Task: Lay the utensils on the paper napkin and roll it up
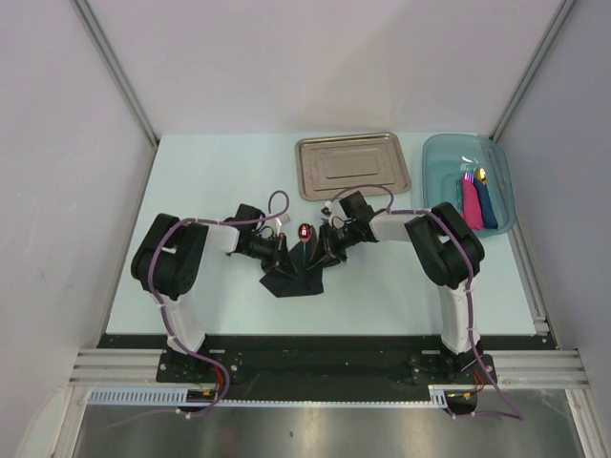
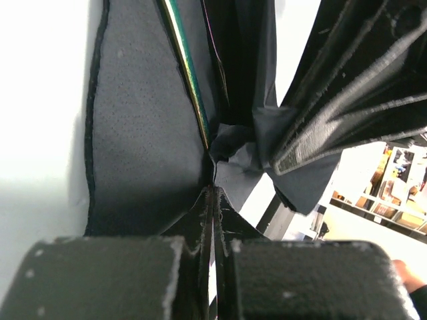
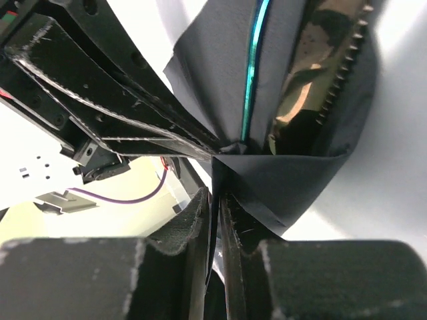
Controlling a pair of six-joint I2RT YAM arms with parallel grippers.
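The black paper napkin (image 1: 294,277) lies at the table's middle, its right side folded up and its left side flat. My left gripper (image 1: 284,250) is shut at the napkin's middle. My right gripper (image 1: 323,250) is shut on its right edge (image 3: 280,180). The blue-handled utensil lies inside the fold; its shiny orange-red end (image 1: 305,233) pokes out at the far side, and its handle shows as a teal line in the wrist views (image 3: 252,73) (image 2: 188,73). The dark brown-black utensil, a serrated knife (image 3: 313,73), lies beside it in the fold.
A steel tray (image 1: 351,165) sits at the back centre. A clear blue bin (image 1: 449,167) at the back right holds a pink roll (image 1: 472,204) and a dark blue roll (image 1: 488,202) with utensil tips poking out.
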